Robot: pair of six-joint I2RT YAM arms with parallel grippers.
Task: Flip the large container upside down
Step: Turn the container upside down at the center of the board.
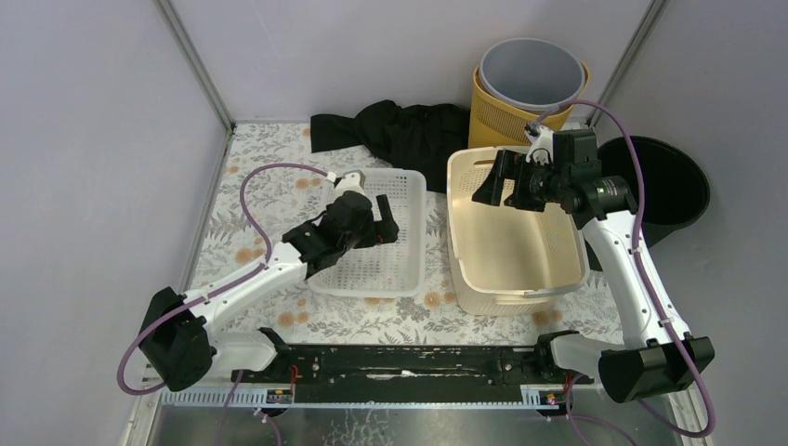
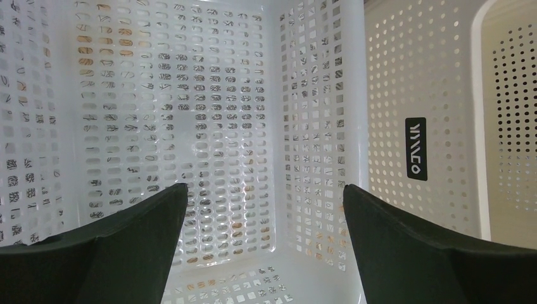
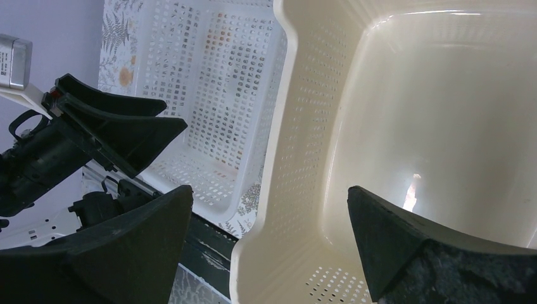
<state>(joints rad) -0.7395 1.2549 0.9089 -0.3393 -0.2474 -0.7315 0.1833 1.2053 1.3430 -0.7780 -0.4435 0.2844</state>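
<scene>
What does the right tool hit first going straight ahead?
Probably the cream bin: its wall beside the white basket lines up inside the open right tool. Depth unclear.

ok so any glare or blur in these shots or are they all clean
Top view: evenly lit and sharp, cream bin clear. Right wrist view: glare patches on the bin's glossy inner wall; the right pincer's fingers dark and soft. Left wrist view: white basket washed out toward the top, its mesh slightly soft; left pincer's fingers underexposed.
</scene>
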